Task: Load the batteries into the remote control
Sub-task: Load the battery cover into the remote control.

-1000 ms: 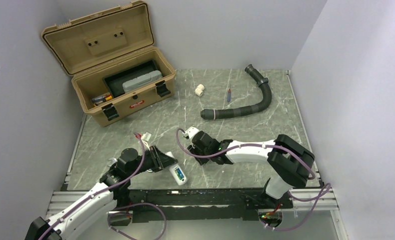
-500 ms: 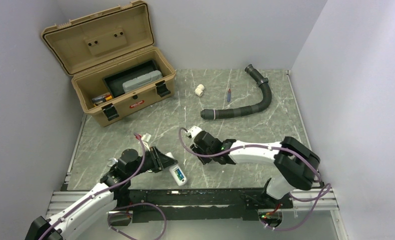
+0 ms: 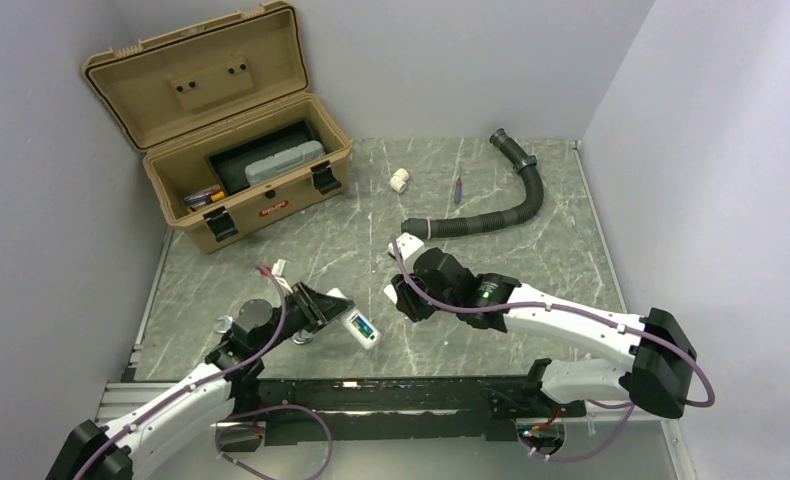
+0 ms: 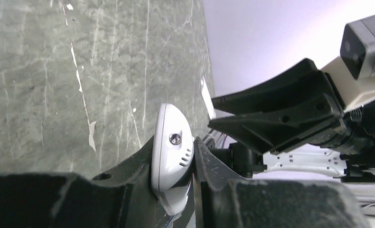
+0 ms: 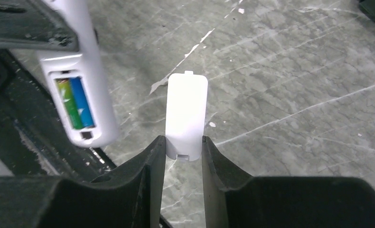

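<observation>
My left gripper [image 3: 333, 312] is shut on the white remote control [image 3: 357, 328], held just above the table near the front edge. In the left wrist view the remote control [image 4: 172, 145] stands edge-on, squeezed between both fingers of the left gripper [image 4: 174, 151]. Its back compartment is open and holds both batteries, the green one [image 5: 67, 103] beside the blue one [image 5: 83, 101]. My right gripper [image 5: 184, 145] is shut on a small plain white cover piece [image 5: 187, 111], just right of the remote control [image 5: 83, 80]. In the top view the right gripper [image 3: 399, 297] hovers close to the remote.
An open tan toolbox [image 3: 233, 150] stands at the back left. A black corrugated hose [image 3: 506, 205] curves across the back right. A stubby white pipe fitting [image 3: 399, 180] and a slim red-and-blue stick [image 3: 458, 189] lie between them.
The right arm has swung its elbow out to the right and raised its gripper with the cover, beside the remote. The left gripper has shifted the remote slightly.
</observation>
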Controlling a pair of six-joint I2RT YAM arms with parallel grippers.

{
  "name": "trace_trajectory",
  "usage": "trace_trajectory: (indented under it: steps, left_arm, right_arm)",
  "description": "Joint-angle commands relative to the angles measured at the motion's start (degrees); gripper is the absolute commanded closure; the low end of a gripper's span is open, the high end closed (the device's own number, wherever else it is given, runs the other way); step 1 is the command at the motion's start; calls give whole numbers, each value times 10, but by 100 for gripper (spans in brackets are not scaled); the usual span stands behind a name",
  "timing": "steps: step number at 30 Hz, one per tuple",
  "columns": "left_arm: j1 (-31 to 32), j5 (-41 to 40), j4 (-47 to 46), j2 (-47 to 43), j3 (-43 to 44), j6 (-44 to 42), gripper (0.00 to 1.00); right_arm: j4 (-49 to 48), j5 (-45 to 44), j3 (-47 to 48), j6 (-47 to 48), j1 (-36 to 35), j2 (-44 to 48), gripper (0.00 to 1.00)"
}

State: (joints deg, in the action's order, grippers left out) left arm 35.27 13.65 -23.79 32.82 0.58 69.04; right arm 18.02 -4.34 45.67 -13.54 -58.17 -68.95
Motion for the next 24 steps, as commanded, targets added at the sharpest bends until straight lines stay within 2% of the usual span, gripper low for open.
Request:
trace_trajectory:
  steps: [1, 9, 24]
  left_arm:
    - [-2, -43, -66, 8, -25, 36, 100]
    - [-2, -73, -56, 6, -18, 43, 100]
    - [-2, -71, -60, 10, -13, 56, 100]
  right_arm:
    - [56, 39, 60, -6, -7, 13, 80]
    - [71, 63, 123, 2, -44, -11, 80]
    - [61, 62, 163, 16, -81, -100, 80]
